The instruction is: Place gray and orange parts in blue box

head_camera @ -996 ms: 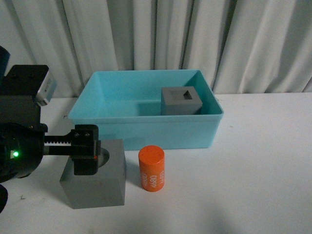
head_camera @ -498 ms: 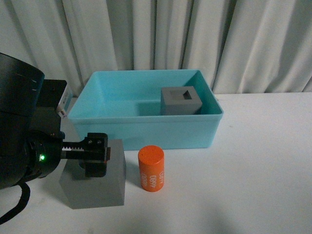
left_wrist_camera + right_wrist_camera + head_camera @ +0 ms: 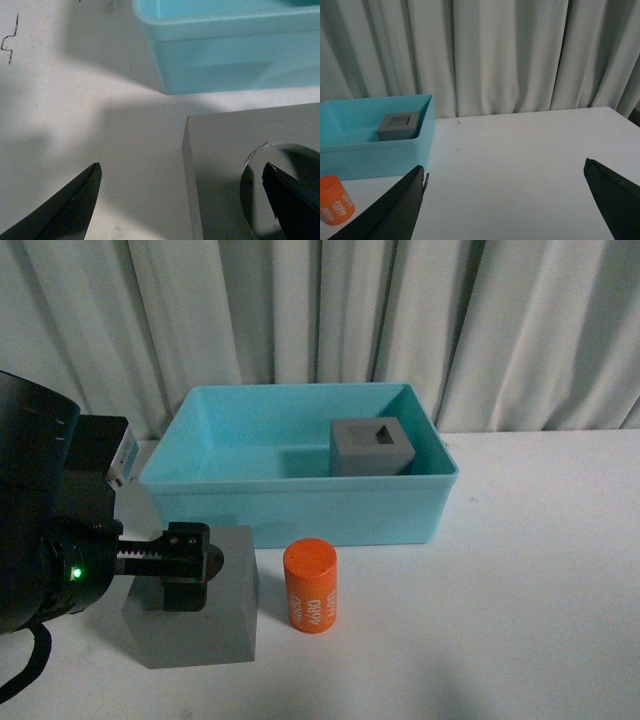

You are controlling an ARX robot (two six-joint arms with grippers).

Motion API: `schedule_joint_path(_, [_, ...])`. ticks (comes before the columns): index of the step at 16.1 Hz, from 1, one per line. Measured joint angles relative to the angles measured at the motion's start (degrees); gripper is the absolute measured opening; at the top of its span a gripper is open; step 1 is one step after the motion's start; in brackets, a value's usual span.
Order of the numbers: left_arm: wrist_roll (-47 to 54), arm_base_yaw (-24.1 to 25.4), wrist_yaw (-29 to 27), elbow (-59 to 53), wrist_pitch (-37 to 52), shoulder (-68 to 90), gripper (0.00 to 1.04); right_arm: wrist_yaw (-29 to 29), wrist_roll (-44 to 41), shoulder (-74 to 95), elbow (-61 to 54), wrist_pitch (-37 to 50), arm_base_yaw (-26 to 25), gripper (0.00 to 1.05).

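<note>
A gray cube with a round recess (image 3: pixel 205 612) stands on the white table at the front left. My left gripper (image 3: pixel 165 568) is open just over it. In the left wrist view the left gripper (image 3: pixel 181 170) straddles one wall of that cube (image 3: pixel 225 165): one finger is over the recess, the other over bare table beside it. The orange cylinder (image 3: pixel 311 585) stands upright right of the cube. A second gray cube, with a square recess (image 3: pixel 372 447), sits inside the blue box (image 3: pixel 300 508). My right gripper (image 3: pixel 505 167) is open over empty table, holding nothing.
White curtains (image 3: pixel 400 320) hang behind the box. The white table (image 3: pixel 540 580) stretches to the right of the box and cylinder. The box's near corner (image 3: pixel 165 55) lies close beyond the left gripper. The right wrist view shows the cylinder (image 3: pixel 334 200) and the box (image 3: pixel 370 155) off to one side.
My left arm has come lower and closer over the cube with the round recess, its visible finger shifting slightly. Both cubes, the cylinder and the box have stayed put.
</note>
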Motion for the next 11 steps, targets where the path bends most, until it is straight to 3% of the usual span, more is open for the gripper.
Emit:
schedule_joint_path(6, [-0.74,-0.98,0.09,-1.18,1.09,0.04,0.98,0.02,0.0,0.0,0.0,0.0,0.0,0.98])
schedule_joint_path(7, [-1.14,-1.66,0.48,-1.49,1.31,0.04,0.84,0.0,0.0,0.0,0.0,-0.02,0.0,0.98])
schedule_joint_path(8, [-1.18,-2.34,0.81,-1.66,1.29,0.07,0.53,0.02,0.0,0.0,0.0,-0.02,0.0,0.98])
schedule_joint_path(9, [-1.18,-2.45,0.96,-1.9,1.29,0.07,0.32,0.02,0.0,0.0,0.0,0.0,0.0,0.98])
schedule_joint_path(11, [-2.14,-2.47,1.38,-2.05,0.48,-0.74,0.25,0.02,0.0,0.0,0.0,0.0,0.0,0.98])
